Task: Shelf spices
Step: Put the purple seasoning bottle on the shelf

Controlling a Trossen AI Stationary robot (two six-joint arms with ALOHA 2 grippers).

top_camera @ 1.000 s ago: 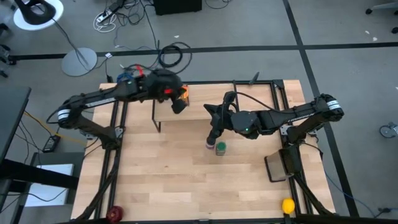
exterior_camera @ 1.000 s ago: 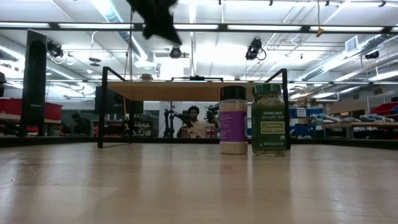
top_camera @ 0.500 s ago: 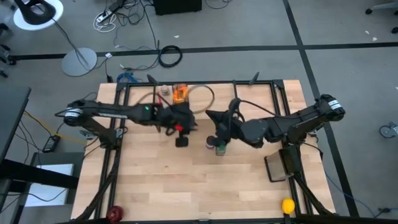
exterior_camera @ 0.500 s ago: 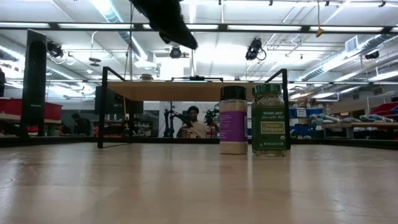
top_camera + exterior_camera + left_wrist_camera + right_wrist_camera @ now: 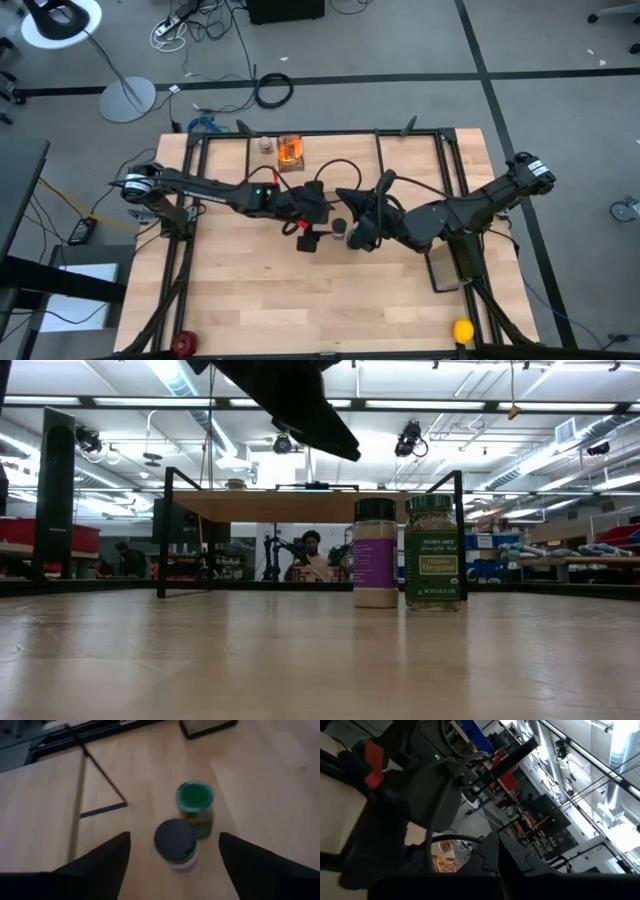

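Two jars stand touching mid-counter: dark-lidded purple-labelled jar [image 5: 175, 842] and green-lidded jar [image 5: 195, 807] at its 4 o'clock. Left hand [image 5: 172, 865], fingers apart, should straddle the dark lid squarely; right hand [image 5: 360, 235] is closed.

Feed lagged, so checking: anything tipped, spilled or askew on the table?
Nothing stands out. The purple jar and green jar stand upright side by side, lids on, no spill. The left pincer is open above the purple jar.
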